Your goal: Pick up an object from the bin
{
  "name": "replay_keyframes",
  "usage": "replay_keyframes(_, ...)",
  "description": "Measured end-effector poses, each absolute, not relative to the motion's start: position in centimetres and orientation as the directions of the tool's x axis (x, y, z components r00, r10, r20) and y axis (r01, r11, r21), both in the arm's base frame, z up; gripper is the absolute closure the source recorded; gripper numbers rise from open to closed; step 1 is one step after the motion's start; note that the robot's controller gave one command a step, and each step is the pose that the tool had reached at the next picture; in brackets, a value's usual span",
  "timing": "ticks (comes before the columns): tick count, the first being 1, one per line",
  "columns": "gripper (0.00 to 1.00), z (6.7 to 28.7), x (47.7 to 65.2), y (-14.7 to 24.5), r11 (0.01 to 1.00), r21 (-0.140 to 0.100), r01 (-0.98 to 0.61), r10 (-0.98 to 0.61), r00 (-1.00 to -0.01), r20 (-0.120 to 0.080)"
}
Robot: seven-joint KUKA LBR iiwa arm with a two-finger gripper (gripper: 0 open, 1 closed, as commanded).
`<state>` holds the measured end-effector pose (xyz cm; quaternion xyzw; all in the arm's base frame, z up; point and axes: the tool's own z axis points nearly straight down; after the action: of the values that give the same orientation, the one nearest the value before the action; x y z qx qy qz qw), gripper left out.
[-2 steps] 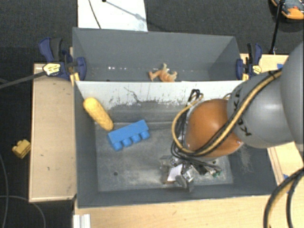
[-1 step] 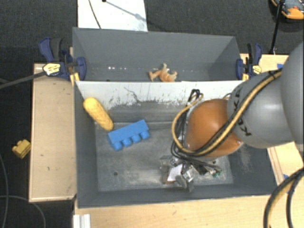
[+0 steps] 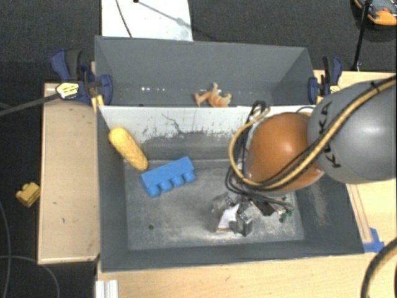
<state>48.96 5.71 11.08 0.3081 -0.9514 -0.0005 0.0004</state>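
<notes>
The gripper (image 3: 236, 219) sits low over the bin's (image 3: 161, 228) near-right floor. I cannot tell if it is clenched. It is best to lift straight up.

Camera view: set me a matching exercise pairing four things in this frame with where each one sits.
Things: 1 yellow corn cob; 2 blue block; 3 small orange figure; 4 gripper.
Places: A low over the floor, right of middle; B up at the far wall of the bin; C far-left corner of the floor; D on the floor, left of middle.
Pairs: 1-C; 2-D; 3-B; 4-A.
</notes>
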Motion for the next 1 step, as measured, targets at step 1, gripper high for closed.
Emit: replay_keyframes(1,1.0,12.5,49.05,6.26,0.811,0.001,-0.585,-0.585,-0.811,0.0)
